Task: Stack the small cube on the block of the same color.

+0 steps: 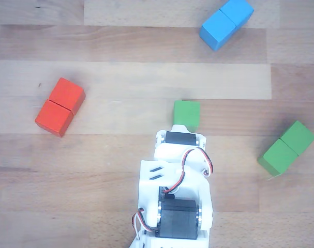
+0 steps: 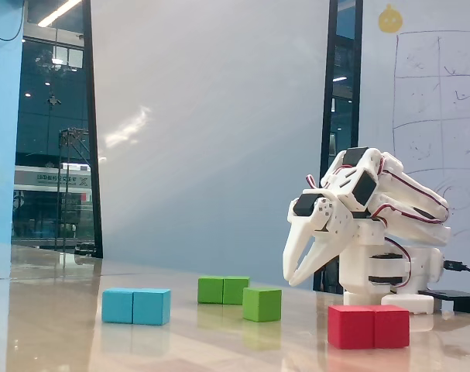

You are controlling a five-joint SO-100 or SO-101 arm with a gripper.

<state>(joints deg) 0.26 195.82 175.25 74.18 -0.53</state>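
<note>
The small green cube [image 1: 187, 114] sits on the wooden table just beyond the arm's wrist; in the fixed view it [image 2: 262, 304] stands in the middle. The green double block [image 1: 287, 148] lies apart from it at the right, and in the fixed view [image 2: 224, 290] it lies behind the cube. My gripper [image 2: 291, 280] hangs tips-down a little above the table, next to the cube and not touching it. Its jaws look closed and hold nothing. In the other view the white wrist [image 1: 178, 138] hides the fingertips.
A red double block [image 1: 60, 106] lies at the left and a blue double block [image 1: 226, 23] at the top right. In the fixed view the red block [image 2: 368, 326] is in front of the arm's base [image 2: 385, 271], and the blue one [image 2: 136, 306] is at the left.
</note>
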